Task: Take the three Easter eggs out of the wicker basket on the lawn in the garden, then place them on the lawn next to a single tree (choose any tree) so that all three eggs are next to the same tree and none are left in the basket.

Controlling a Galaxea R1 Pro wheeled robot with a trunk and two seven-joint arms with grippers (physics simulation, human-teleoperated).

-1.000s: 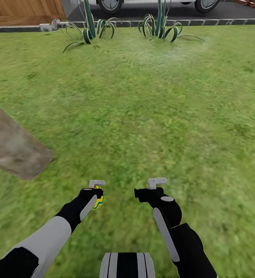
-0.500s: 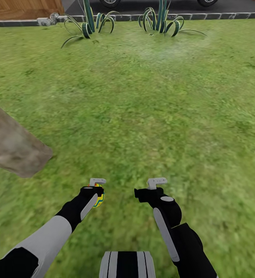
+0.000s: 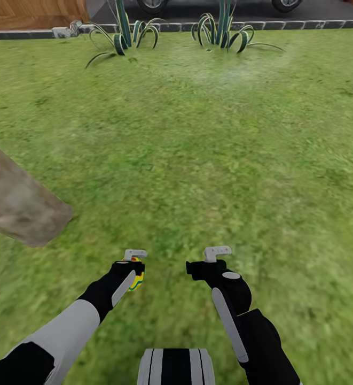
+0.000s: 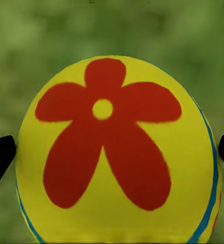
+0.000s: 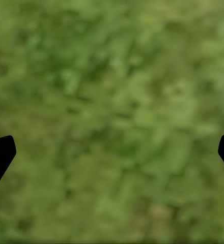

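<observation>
Far left, a smooth, pale grey-brown tree trunk meets the mottled green lawn. The left pincer is spread wide around a glossy yellow egg painted with a red five-petalled flower and blue stripes, its black fingertips at both flanks above the grass near the trunk. The right pincer is spread wide and empty over blurred grass.

I'm seeing no words, numbers, labels or brand marks anywhere that can be read; the Easter egg is showing only a painted red flower and blue stripes, no lettering.
</observation>
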